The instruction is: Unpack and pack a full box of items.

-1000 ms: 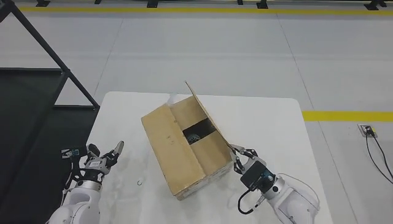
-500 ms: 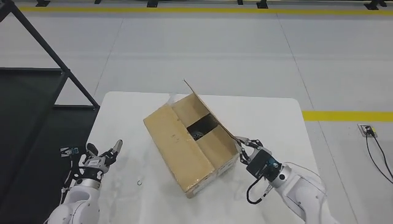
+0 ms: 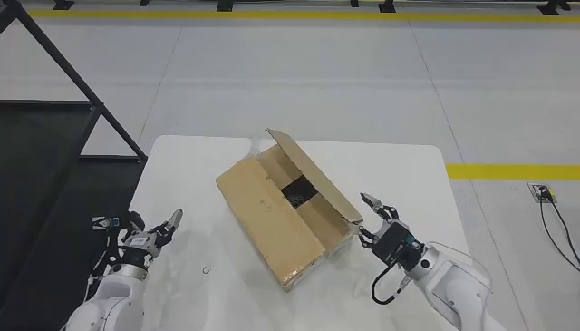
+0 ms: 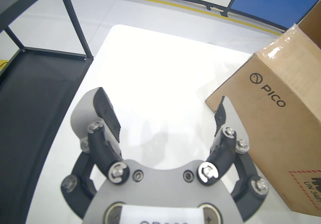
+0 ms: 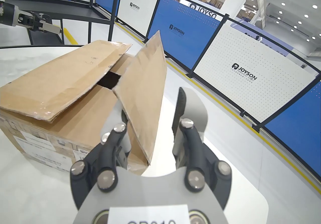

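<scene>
You've got the box [image 3: 272, 222] roughly mid-table [image 3: 408, 168], turned at an angle to the table edges. The top is part open. The flat flap [image 3: 258, 195] lies over the top. The raised flap [image 3: 317, 186], on the box's right-arm side, stands tilted up and inward. Between them is a dark gap [image 3: 295, 190], and the contents are too dark to tell.

The right gripper [image 3: 364, 217] is at the box's right side, level with the raised flap. Its jaws are spread wide and are not clamped on anything. In the right wrist view the flap's free edge runs between them. One finger [image 5: 186, 109] is clear of the cardboard. The other is hidden behind the flap, so you can't confirm contact there.

The left gripper [image 4: 160, 96] is off the box's left side, low over bare table. Its jaws are wide apart with nothing between them. From the top view it sits apart from the box.

A small dark loop-like thing [image 3: 207, 270] lies on the table between the left gripper and the box, too small to identify. A black rack [image 3: 54, 159] stands past the table on the box's left side.
</scene>
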Controlling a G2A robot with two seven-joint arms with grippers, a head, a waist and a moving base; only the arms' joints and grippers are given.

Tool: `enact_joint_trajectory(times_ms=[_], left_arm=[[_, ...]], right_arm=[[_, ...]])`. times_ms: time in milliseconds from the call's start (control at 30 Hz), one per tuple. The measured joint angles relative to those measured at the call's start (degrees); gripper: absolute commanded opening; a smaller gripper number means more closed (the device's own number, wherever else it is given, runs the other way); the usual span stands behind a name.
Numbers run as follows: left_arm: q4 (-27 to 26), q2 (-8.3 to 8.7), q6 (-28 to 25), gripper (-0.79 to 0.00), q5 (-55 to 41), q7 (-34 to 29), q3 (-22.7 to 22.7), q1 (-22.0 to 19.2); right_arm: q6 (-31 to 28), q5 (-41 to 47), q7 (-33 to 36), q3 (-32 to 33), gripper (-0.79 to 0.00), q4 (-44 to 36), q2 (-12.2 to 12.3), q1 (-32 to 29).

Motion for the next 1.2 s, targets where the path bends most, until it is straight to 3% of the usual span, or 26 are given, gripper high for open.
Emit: enact_joint_trajectory(times_ms=[267, 467, 633, 833, 1133, 1200], left_arm=[[4.3, 0.13, -0.7, 0.0, 2.6, -1.6, 1.7, -6.1], [9.8, -0.04, -0.7, 0.0, 3.7, -2.1, 4.3, -12.4], [12.6, -0.48, 1.3, 0.0, 2.6, -1.5, 6.2, -15.3], [12.6, -0.69, 2.4, 0.0, 1.9, -1.0, 7.0, -14.6], [12.5, -0.68, 2.3, 0.0, 1.9, -0.9, 7.0, -14.5], [12.0, -0.68, 2.2, 0.0, 1.7, -0.6, 6.8, -14.2]], right_arm=[[-5.1, 1.3, -3.0, 3.0, 0.0, -4.8, 1.0, -5.8], [-10.3, -0.9, -9.4, 4.2, 0.0, -12.3, 2.1, -15.7], [-5.5, -0.4, -15.6, 1.7, 0.0, -14.4, 2.0, -23.2], [8.8, 0.8, -11.9, -6.8, 0.0, -12.0, 0.5, -23.9], [10.3, 0.6, -10.6, -8.0, 0.0, -11.6, 0.2, -23.3], [14.5, -0.3, -8.1, -9.4, 0.0, -12.2, -0.2, -23.3]])
